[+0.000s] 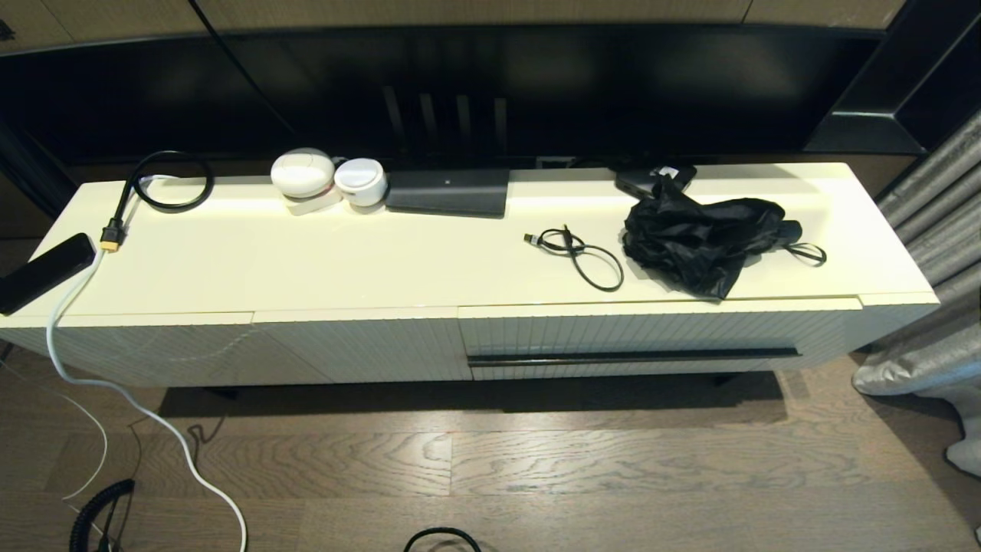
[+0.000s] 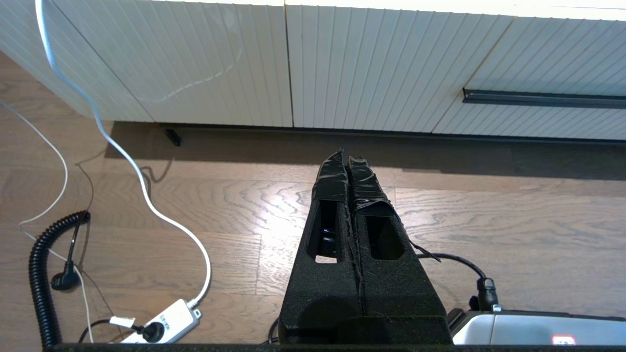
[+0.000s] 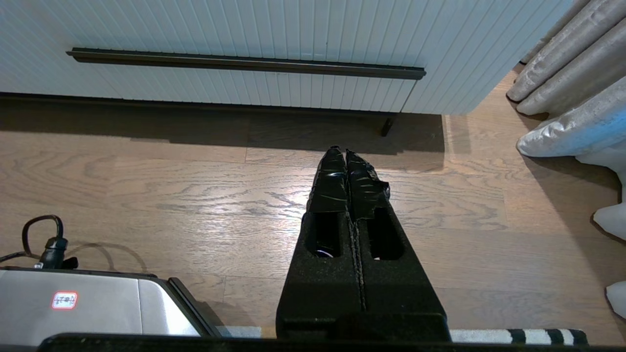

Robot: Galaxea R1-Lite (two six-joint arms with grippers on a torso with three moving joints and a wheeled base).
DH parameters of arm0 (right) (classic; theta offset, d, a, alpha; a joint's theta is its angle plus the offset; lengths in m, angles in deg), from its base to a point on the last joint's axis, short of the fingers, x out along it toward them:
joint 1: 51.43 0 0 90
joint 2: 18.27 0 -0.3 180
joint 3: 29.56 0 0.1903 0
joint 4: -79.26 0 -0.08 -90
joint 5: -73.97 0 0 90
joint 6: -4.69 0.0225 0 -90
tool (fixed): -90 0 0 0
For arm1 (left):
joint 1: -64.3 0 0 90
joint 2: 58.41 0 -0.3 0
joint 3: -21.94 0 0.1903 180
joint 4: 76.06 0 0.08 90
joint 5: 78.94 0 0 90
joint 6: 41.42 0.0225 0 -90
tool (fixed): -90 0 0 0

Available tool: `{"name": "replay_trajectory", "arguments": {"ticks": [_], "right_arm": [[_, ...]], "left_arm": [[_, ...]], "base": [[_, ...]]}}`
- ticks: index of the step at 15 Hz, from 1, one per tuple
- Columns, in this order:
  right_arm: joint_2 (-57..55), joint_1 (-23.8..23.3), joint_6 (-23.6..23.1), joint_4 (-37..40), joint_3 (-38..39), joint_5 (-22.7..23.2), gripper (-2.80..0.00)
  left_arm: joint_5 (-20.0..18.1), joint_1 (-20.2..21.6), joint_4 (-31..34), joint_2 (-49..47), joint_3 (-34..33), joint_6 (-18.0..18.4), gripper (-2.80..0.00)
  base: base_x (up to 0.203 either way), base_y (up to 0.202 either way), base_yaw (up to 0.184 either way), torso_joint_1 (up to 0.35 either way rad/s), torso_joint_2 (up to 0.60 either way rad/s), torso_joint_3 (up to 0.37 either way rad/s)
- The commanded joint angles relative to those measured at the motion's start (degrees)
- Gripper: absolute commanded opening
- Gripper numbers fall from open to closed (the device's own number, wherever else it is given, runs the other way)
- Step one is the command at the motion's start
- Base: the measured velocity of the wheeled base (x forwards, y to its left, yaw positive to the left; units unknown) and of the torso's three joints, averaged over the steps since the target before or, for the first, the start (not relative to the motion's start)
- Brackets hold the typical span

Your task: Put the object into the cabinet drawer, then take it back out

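Observation:
The cabinet drawer is closed, a cream ribbed front on the cabinet's right half with a long black handle bar. On the cabinet top above it lie a crumpled black folding umbrella and a small coiled black cable. Neither gripper appears in the head view. My left gripper is shut and empty, hanging low over the wood floor before the plain ribbed panels. My right gripper is also shut and empty, low over the floor in front of the drawer and short of its handle bar.
Two white round devices, a black box, a looped black cable and a black remote sit on the top's left and back. A white cord trails to a power strip. Grey curtains hang at right.

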Motion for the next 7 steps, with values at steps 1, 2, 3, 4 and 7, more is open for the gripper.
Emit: {"name": "replay_trajectory", "arguments": {"ticks": [1, 2, 3, 4, 7], "right_arm": [[-0.04, 0.01, -0.08, 0.04, -0.01, 0.04, -2.8], [-0.1, 0.06, 0.12, -0.05, -0.01, 0.03, -2.8], [-0.07, 0.01, 0.58, -0.13, -0.01, -0.05, -2.8], [-0.04, 0.1, 0.7, -0.13, -0.01, -0.05, -2.8], [-0.04, 0.03, 0.79, -0.13, 0.03, -0.05, -2.8]], "left_arm": [[0.03, -0.02, -0.02, 0.0, 0.0, -0.03, -2.8], [0.03, 0.0, -0.02, 0.0, 0.0, -0.03, -2.8], [0.03, -0.01, -0.02, 0.0, 0.0, -0.03, -2.8], [0.03, 0.06, -0.02, 0.0, 0.0, -0.03, -2.8], [0.03, 0.06, -0.03, 0.0, 0.0, -0.03, -2.8]], "base": [[0.0, 0.0, 0.0, 0.0, 0.0, 0.0], [0.0, 0.0, 0.0, 0.0, 0.0, 0.0], [0.0, 0.0, 0.0, 0.0, 0.0, 0.0], [0.0, 0.0, 0.0, 0.0, 0.0, 0.0], [0.0, 0.0, 0.0, 0.0, 0.0, 0.0]]}}
